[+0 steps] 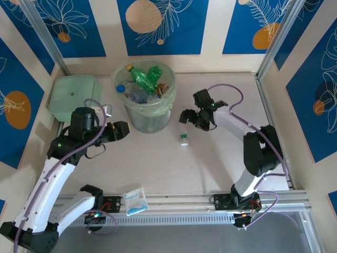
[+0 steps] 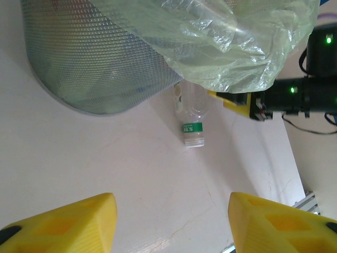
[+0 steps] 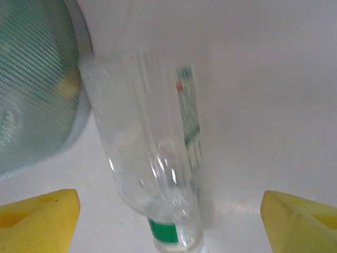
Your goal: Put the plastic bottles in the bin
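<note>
Top external view: the bin (image 1: 138, 118) is standing at the far middle of the table (image 1: 158, 168), and several crushed bottles (image 1: 145, 79), green and clear, are lying piled inside it up to the rim. A lone bottle (image 1: 184, 136), clear with a green band, is lying on the table just right of the bin's base. The right gripper (image 1: 186, 117) is hovering beside the far end of the lone bottle. The left gripper (image 1: 124, 130) is sitting close to the bin's left side. A pale-green lidded box (image 1: 73, 96) is resting left of the bin, and a blue-and-white sachet (image 1: 135, 201) is lying at the near edge.

Left wrist view: the yellow fingers (image 2: 63, 224) are standing wide apart with bare table between them, so this claw is gripping nothing. The thin liner (image 2: 231, 47) is hanging over the bin's rim above the lone bottle.

Right wrist view: the right claw's fingers are spread wide, one on each side of the lone bottle, and neither is touching it. The lone bottle is lying next to the bin's wall, its green-banded end pointing toward the camera.
</note>
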Robot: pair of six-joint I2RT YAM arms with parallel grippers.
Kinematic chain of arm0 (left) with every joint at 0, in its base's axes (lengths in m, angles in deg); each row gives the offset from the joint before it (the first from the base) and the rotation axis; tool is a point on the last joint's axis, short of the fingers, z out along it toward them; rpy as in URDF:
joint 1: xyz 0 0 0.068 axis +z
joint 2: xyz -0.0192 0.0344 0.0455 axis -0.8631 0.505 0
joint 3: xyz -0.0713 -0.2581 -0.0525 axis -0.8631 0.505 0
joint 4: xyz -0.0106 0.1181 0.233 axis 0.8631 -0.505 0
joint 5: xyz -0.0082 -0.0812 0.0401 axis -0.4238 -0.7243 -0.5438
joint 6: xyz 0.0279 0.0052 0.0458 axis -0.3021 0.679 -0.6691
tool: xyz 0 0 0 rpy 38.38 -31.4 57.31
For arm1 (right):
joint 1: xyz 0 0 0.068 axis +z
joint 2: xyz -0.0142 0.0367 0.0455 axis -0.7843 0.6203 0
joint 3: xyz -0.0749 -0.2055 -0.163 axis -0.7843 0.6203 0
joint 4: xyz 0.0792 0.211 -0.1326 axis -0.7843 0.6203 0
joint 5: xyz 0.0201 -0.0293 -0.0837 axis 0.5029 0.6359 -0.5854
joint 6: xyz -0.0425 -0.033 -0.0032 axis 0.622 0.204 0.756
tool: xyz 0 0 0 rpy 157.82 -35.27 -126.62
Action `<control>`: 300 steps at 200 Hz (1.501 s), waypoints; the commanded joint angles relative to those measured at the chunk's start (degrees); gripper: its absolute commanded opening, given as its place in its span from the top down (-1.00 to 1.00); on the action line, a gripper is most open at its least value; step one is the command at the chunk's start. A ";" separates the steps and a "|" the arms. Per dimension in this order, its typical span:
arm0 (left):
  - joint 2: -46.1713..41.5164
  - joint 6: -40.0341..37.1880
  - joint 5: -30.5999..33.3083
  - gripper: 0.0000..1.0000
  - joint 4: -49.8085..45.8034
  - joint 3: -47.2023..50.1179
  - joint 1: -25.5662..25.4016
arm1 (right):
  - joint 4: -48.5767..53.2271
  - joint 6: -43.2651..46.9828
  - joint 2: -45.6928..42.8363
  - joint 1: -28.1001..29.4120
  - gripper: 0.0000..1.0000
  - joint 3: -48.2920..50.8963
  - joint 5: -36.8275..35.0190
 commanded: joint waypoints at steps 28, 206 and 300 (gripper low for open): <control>-2.00 -0.79 -0.50 -0.26 -1.12 0.40 -0.35 | 6.91 3.04 10.53 2.74 -0.81 -9.70 -4.67; -3.03 -0.11 -2.59 -0.39 -0.25 0.13 -0.40 | 5.50 -0.19 12.89 1.63 -0.28 -7.42 -5.38; -3.89 2.50 -8.43 -0.47 5.17 1.65 -0.43 | 1.50 -3.20 -3.25 -1.11 -0.13 1.36 -2.06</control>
